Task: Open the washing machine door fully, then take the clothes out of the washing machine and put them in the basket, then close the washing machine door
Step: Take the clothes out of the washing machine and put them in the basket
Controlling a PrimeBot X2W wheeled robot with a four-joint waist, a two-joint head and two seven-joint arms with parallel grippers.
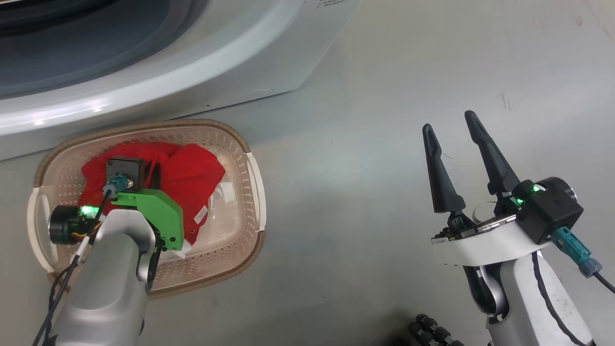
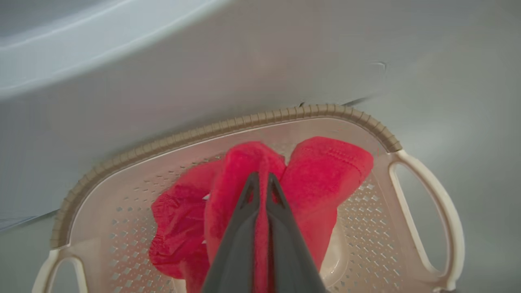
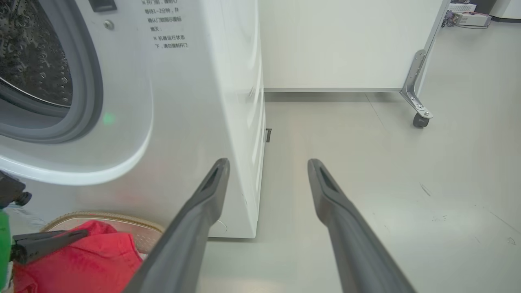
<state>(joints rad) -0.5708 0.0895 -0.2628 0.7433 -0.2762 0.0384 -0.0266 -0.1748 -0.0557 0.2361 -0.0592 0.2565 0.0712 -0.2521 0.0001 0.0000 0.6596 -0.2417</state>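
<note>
Grey floor [image 1: 384, 120], basket [image 1: 255, 192] just beside washing machine [image 1: 192, 57]. Left gripper [image 2: 262, 176] clenched on clothes [image 2: 325, 162] inside the basket. Right gripper [image 1: 448, 121] spread wide, empty.

There is one washing machine [image 1: 202, 57] with one round port [image 3: 87, 101]. There is one basket [image 1: 144, 126], and it has two side handles [image 1: 257, 192]. The red clothes [image 1: 192, 173] form one heap; the number of garments cannot be told. There are two grippers, the left gripper [image 2: 262, 177] and the right gripper [image 1: 448, 121], each with two dark fingers [image 1: 490, 154]. One caster [image 3: 418, 120] is visible.
</note>
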